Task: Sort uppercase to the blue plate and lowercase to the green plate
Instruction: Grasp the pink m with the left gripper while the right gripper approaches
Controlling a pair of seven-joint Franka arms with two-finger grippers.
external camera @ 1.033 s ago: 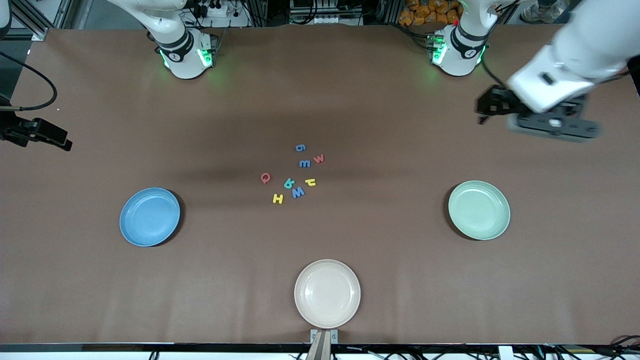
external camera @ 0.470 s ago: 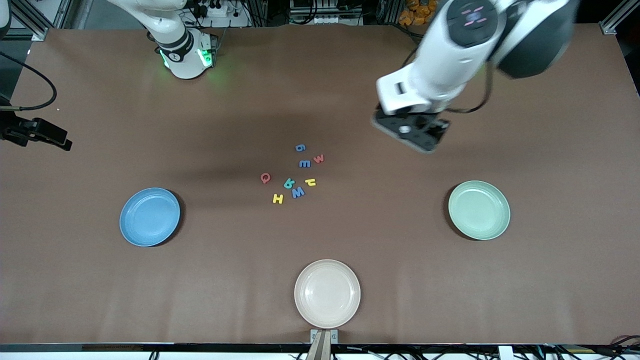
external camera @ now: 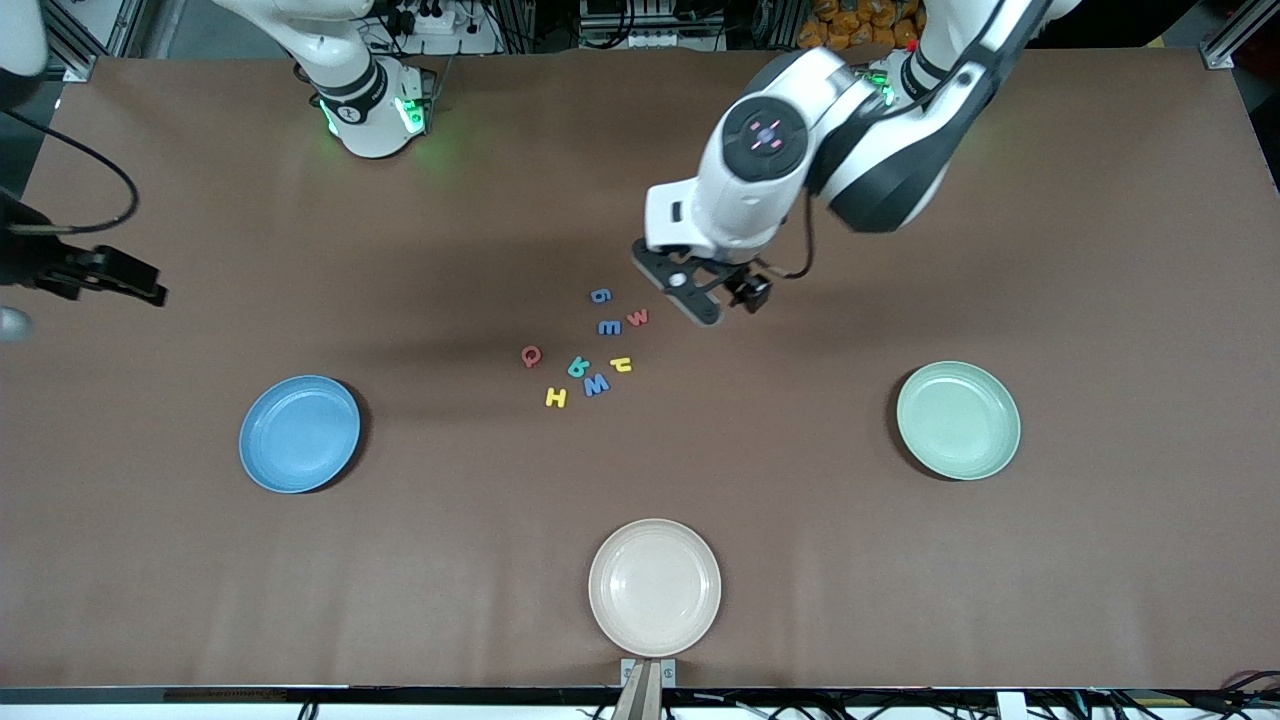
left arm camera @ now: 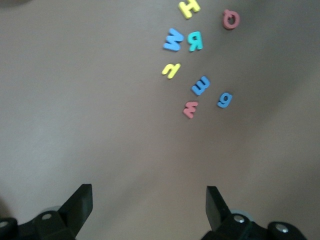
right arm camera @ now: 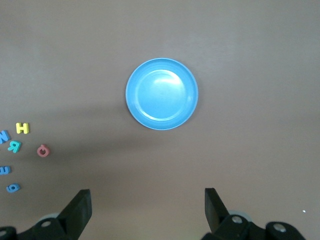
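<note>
Eight foam letters lie clustered mid-table: red Q [external camera: 531,355], yellow H [external camera: 556,397], blue W [external camera: 596,384], teal R [external camera: 579,366], red w [external camera: 638,317], yellow h [external camera: 621,364], blue g [external camera: 600,295] and the blue m piece [external camera: 609,327]. The blue plate [external camera: 299,433] sits toward the right arm's end and the green plate [external camera: 958,420] toward the left arm's end; both hold nothing. My left gripper [external camera: 705,298] hangs open and empty beside the red w [left arm camera: 190,108], its jaws [left arm camera: 149,200] over bare table. My right gripper [external camera: 110,275] is open and empty [right arm camera: 147,202], high above the table near the blue plate [right arm camera: 161,93].
A beige plate [external camera: 654,586] sits nearest the front camera, in the middle, with nothing in it. The left arm's white forearm [external camera: 760,150] reaches over the table between its base and the letters. Brown table cover [external camera: 800,520] lies between the plates.
The left arm has swept from its own end of the table in to the letter cluster, by the red w. The right gripper has shifted slightly toward the middle.
</note>
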